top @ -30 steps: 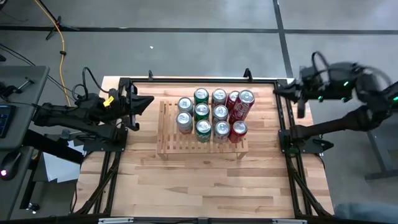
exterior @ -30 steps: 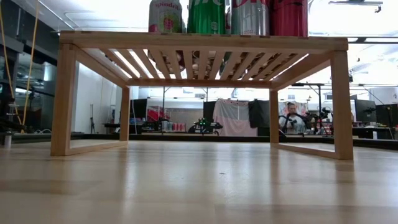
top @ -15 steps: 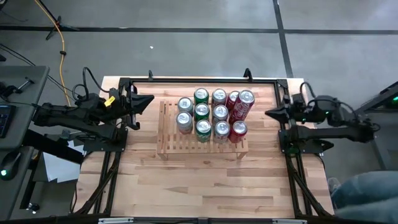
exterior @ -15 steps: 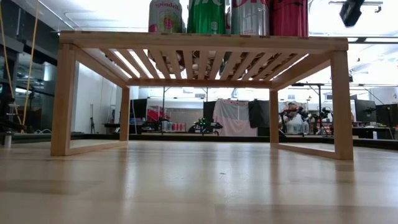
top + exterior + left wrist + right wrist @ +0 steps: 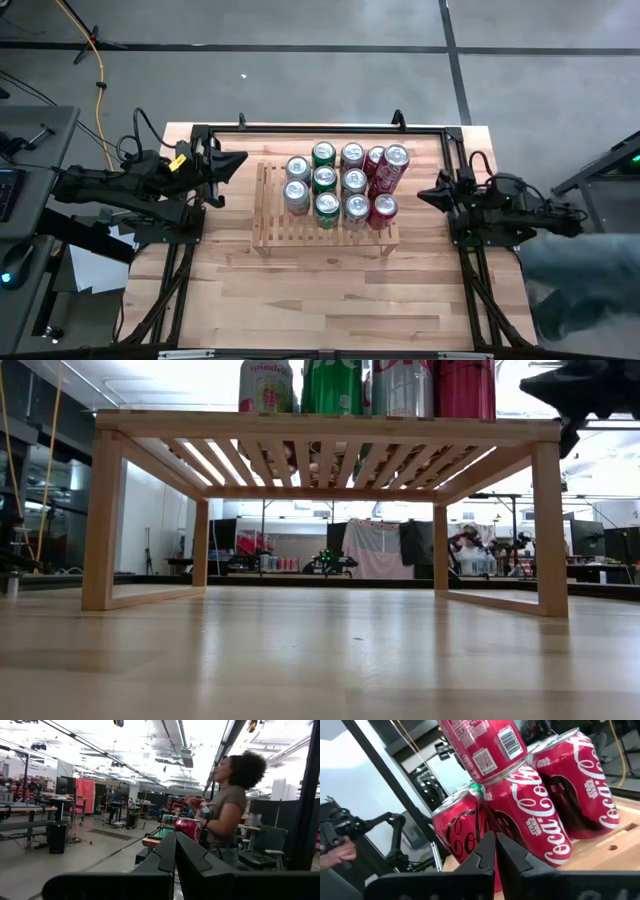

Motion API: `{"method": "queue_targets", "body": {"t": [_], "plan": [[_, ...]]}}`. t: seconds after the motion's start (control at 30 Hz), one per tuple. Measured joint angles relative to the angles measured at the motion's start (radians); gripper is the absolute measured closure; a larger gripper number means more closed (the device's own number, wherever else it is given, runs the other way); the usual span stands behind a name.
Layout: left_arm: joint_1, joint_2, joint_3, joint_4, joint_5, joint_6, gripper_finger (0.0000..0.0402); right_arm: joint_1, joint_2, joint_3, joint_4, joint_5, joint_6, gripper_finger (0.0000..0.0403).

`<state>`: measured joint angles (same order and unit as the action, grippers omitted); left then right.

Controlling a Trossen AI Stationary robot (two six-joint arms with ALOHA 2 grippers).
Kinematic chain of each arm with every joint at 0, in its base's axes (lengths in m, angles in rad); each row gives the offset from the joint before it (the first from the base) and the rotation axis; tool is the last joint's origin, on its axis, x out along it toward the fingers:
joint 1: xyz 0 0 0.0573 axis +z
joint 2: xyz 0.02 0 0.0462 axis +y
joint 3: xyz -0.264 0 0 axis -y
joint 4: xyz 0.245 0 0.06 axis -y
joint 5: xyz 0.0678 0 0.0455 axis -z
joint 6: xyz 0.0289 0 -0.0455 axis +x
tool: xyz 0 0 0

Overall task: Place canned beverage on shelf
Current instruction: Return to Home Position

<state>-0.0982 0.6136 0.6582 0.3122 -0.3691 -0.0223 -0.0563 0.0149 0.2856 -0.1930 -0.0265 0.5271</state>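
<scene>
The light wooden slatted shelf (image 5: 290, 235) stands mid-table on its short legs (image 5: 105, 520). Several silver, green and red cans (image 5: 325, 180) stand upright over its middle and right part. One more red can (image 5: 393, 166) stands upright on top of the red ones (image 5: 540, 820) at the shelf's right end. My right gripper (image 5: 422, 193) is shut and empty, level, just right of the shelf, pointing at the red cans. My left gripper (image 5: 240, 160) is shut and empty near the table's far left, clear of the shelf.
A black frame rail (image 5: 320, 130) runs around the table's far and side edges. Bare tabletop (image 5: 320, 300) lies on the near side of the shelf. A person (image 5: 227, 805) stands in the room beyond, and a person's leg (image 5: 580, 285) shows at the table's right.
My right gripper has come down from high over the table's right edge to about shelf-top height beside the red cans, rolling as it sank and staying shut. The cans and the shelf have not moved.
</scene>
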Motion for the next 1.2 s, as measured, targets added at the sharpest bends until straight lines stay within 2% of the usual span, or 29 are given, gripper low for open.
{"method": "queue_targets", "body": {"t": [0.67,0.9,1.03,1.2], "plan": [[0.000,-0.039,-0.001,-0.001,-0.060,0.000,0.0401,0.000,-0.011,-0.276,0.319,-0.035,0.017,0.0403],[0.000,-0.039,-0.001,-0.006,-0.066,0.000,0.0401,0.000,-0.010,-0.276,0.295,-0.028,-0.007,0.0403],[0.000,-0.039,-0.001,-0.013,-0.064,0.000,0.0401,0.000,-0.007,-0.276,0.211,-0.030,0.077,0.0403],[0.000,-0.039,-0.001,-0.026,-0.046,-0.001,0.0401,0.000,0.004,-0.274,0.205,-0.027,0.070,0.0403]]}}
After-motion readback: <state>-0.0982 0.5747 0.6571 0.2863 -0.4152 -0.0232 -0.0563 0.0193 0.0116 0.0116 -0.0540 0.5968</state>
